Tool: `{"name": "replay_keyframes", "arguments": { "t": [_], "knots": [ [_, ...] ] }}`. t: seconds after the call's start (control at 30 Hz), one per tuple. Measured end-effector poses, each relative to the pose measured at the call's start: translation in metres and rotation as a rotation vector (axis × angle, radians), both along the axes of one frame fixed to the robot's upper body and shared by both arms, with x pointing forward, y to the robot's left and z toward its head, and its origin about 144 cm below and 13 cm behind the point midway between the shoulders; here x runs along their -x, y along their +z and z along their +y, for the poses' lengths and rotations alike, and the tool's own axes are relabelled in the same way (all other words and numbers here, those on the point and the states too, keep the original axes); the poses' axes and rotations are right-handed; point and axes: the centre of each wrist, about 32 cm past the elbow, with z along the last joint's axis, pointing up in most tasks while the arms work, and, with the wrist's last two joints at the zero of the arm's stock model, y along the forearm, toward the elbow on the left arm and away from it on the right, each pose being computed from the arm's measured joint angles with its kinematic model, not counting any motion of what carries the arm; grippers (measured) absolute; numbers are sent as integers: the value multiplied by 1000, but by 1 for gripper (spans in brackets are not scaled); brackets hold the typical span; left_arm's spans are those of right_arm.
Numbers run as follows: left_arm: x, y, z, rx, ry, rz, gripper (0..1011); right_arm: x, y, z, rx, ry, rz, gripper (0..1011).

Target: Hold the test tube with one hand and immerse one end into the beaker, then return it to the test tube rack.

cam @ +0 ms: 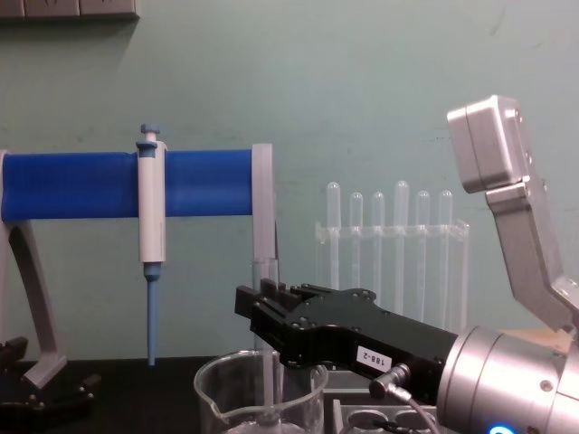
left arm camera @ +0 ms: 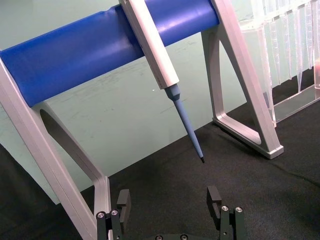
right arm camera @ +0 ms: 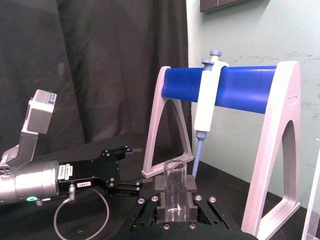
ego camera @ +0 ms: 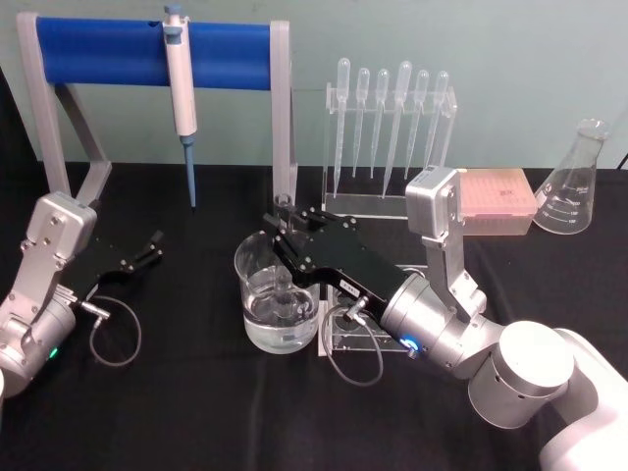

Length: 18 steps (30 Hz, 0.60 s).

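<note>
The right gripper [right arm camera: 175, 204] is clamped on the tube [right arm camera: 175, 175], which stands upright between its pads with the open rim above them. From the chest, the tube's [cam: 265, 280] lower part runs down past the rim into the beaker [ego camera: 241, 280]. I cannot tell whether its round end meets the water.

The beaker stands near the middle of the black table [ego camera: 196, 412]. Taking it as the dial's centre in the head view:
- The clear rack [ego camera: 361, 340] lies just beside it at 4 o'clock, under the right arm.
- The left gripper [ego camera: 149, 245] is at 9 o'clock, well apart, low over the table, with its fingers spread and nothing between them.
- A pipette [ego camera: 181, 88] hangs from a blue-barred stand [ego camera: 98, 49] at 11 o'clock.
- Droppers [ego camera: 392, 118] stand in a clear holder at 1 o'clock.
- A flask [ego camera: 574, 182] stands far out at 2 o'clock.
</note>
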Motion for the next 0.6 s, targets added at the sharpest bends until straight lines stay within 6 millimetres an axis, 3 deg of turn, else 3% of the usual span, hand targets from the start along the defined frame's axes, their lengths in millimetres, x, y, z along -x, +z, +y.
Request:
{"name": "replay_keyframes", "arguments": {
  "t": [0.6],
  "knots": [
    [0,0,0,0,0,0,1000,0,0,0,0,0,0,226]
  ]
}}
